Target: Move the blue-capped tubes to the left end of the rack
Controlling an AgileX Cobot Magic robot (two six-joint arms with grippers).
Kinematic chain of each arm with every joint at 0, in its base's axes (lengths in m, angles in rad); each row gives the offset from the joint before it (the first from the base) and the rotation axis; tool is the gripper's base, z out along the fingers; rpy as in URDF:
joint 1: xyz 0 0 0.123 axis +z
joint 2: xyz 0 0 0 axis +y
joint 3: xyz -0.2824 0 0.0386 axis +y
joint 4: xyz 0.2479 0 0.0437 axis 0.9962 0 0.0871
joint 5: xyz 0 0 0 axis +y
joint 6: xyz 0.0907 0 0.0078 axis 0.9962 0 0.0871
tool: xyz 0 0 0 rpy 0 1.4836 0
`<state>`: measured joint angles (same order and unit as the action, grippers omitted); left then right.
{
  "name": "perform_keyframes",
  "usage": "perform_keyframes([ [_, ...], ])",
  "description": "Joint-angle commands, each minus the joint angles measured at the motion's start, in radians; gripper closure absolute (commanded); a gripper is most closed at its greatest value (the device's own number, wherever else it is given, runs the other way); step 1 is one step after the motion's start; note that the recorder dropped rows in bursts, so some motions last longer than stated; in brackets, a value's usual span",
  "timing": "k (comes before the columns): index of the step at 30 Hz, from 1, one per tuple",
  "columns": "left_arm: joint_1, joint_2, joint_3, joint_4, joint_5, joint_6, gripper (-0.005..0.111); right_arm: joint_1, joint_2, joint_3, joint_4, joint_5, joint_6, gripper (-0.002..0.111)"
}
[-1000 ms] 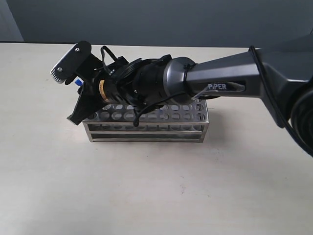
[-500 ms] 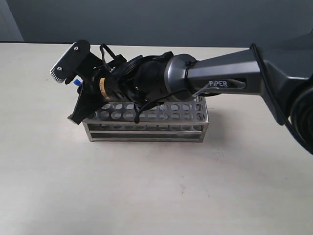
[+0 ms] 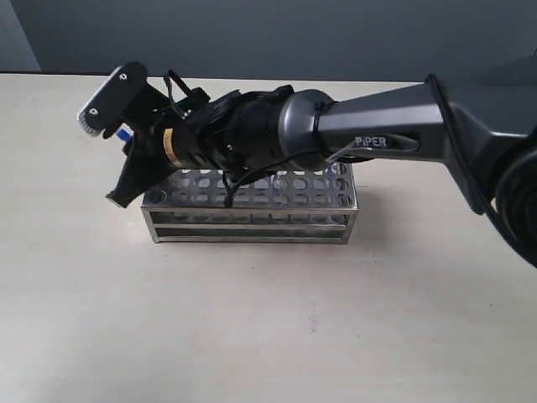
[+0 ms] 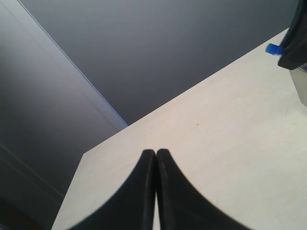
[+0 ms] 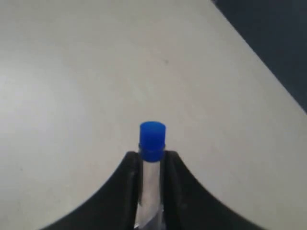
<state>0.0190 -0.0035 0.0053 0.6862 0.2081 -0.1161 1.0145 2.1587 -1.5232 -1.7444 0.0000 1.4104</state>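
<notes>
At the rack's (image 3: 252,220) nine-o'clock end, the right tool (image 5: 152,163) pinches a blue-capped tube (image 5: 152,136) just under its cap, likely for steering into an end hole; the left tool (image 4: 156,163) sits closed on nothing.

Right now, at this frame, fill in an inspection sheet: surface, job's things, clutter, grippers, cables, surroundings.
Surface: beige table.
Job's things: steel test-tube rack upright on the table; one blue-capped tube held at the rack's left end; other tubes not visible, the arm covers much of the rack.
Clutter: nothing seen.
Grippers: right gripper shut on the tube just below its cap; left gripper shut, empty, over the table.
Cables: black cable looping from the right wrist over the rack's top.
Surroundings: dark grey wall behind the table.
</notes>
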Motion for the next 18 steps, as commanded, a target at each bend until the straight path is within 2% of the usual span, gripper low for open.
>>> perform_keyframes([
  [1,-0.002,0.003,-0.005,-0.001,-0.007,-0.005,0.106,0.023,-0.110,-0.028,0.000,-0.077,0.002,0.109],
  [14,-0.002,0.003,-0.005,-0.001,-0.007,-0.005,0.106,0.023,-0.108,-0.028,0.000,-0.073,0.006,0.109],
  [18,-0.002,0.003,-0.005,-0.001,-0.007,-0.005,0.106,0.023,-0.116,-0.028,0.053,-0.023,0.078,0.109],
])
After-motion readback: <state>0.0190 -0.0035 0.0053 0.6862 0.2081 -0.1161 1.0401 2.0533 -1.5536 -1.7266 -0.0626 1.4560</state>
